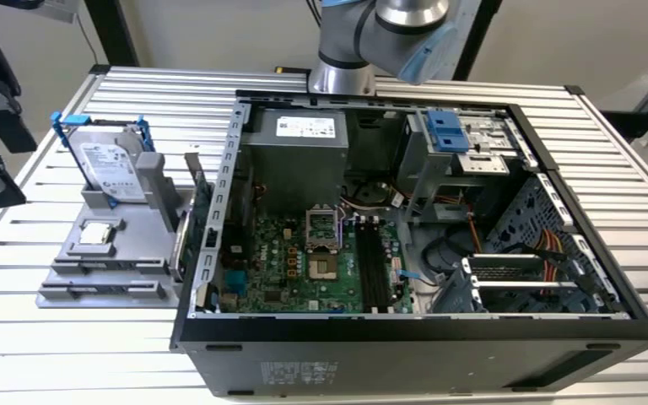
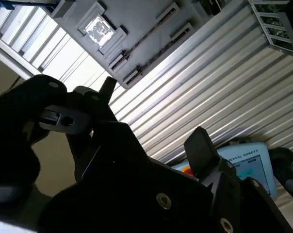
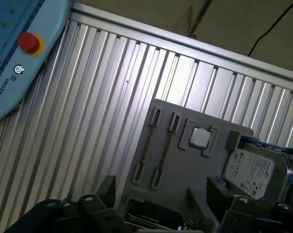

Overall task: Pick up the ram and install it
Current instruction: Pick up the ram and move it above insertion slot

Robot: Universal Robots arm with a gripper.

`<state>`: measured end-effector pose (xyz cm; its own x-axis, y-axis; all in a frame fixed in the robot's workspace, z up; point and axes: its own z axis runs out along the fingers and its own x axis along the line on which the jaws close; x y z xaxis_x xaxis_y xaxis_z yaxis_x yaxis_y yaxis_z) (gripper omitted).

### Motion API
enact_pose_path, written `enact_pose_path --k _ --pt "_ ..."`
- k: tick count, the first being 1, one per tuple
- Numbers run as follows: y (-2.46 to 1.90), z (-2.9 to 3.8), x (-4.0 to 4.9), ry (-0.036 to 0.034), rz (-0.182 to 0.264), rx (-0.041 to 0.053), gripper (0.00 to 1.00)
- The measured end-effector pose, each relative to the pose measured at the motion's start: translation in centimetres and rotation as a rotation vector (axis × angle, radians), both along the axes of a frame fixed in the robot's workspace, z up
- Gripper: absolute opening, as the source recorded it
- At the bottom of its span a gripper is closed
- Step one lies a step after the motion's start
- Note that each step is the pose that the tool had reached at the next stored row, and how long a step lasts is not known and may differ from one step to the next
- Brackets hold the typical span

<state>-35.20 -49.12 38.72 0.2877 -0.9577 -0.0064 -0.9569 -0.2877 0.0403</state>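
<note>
- In the long slots at the near end of the grey holder (image 1: 110,283), the ram (image 1: 197,192) stands on its thin edge in the exterior view. It looks dark.
- It sits in the holder, on the side that is farthest from the hard drive.
- On the same holder, a small square silver chip (image 1: 97,234) lies flat in the middle. A silver hard drive (image 1: 110,164) in a blue frame stands up at the far end.
- The case is open on top. A green board (image 1: 290,261) lies flat inside it, with long dark slots (image 1: 375,266) side by side on the board.
- The holder and the case both sit on a table (image 1: 594,169) made of ribbed metal strips. The holder is on the exterior view's left of the case.
- In the second wrist view, the gripper (image 2: 154,116) hangs in the air above the table and the holder. Its jaws are spread wide and hold nothing. There is only air between the two black fingers (image 2: 107,87).
- In the first wrist view, the chip and the hard drive show on the holder below the gripper.
- A light blue box with a red button (image 3: 28,42) lies on the table, well apart from the holder.
- The robot arm (image 1: 386,34) comes in at the top of the exterior view, behind the case.
</note>
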Motion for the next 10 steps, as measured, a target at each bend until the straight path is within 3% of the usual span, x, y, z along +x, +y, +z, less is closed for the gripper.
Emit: enact_pose_path --k 9,10 --pt "0.0 0.0 0.0 0.0 0.019 0.0 0.0" --pt "0.0 0.0 0.0 0.0 0.021 0.0 1.0"
